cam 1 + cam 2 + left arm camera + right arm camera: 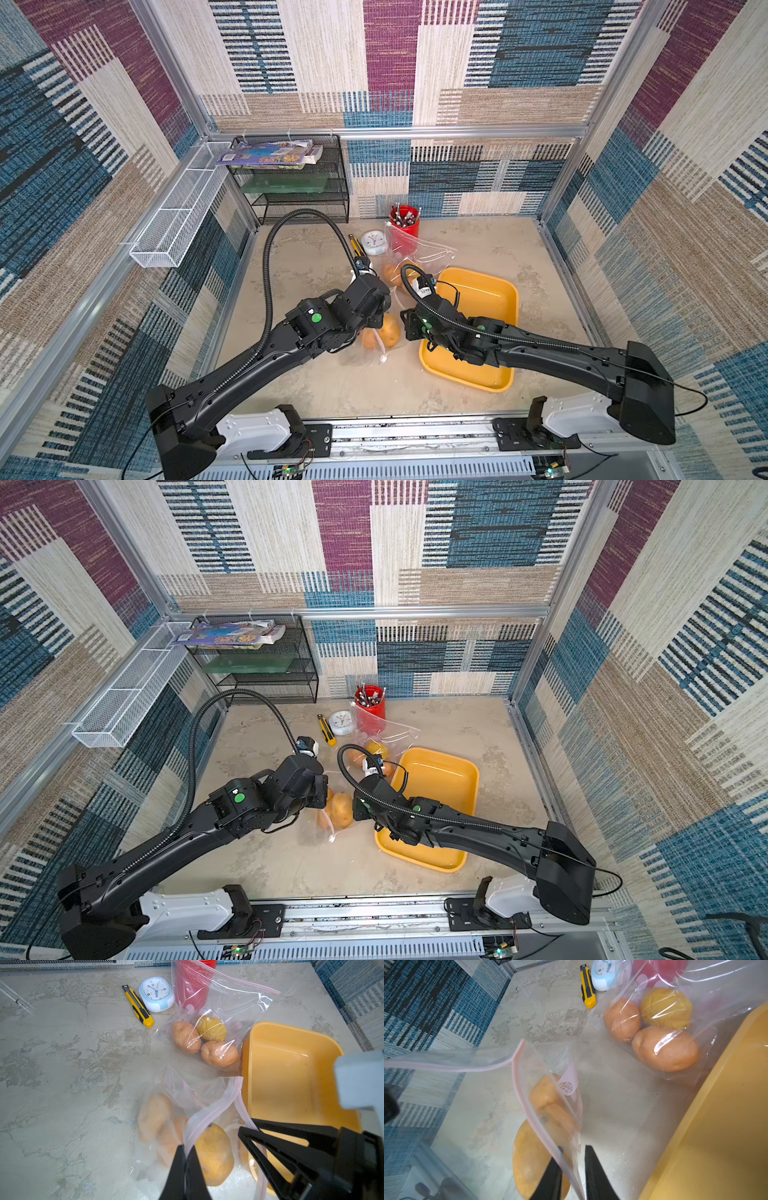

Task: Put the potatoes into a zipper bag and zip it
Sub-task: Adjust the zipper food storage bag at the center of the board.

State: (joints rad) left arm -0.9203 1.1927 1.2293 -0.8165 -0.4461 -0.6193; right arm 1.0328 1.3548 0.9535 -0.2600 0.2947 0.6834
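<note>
Sealing is judged to be the step in hand: all six potatoes are bagged and the tub (291, 1030) is empty. Three potatoes (214, 1159) lie in the near bag (207, 1095) mid-table, just beside the tub. Three more (219, 1053) lie in the far bag (234, 1001) toward the back edge, against the red cup (405, 226). The left gripper (187, 1148) is clamped on the near bag's zipper strip (209, 1113). The right gripper (573, 1147) straddles the same strip, jaws slightly apart, not pinching. The next move likely calls for closing the right jaws and drawing them along the strip while the left end is held taut.
</note>
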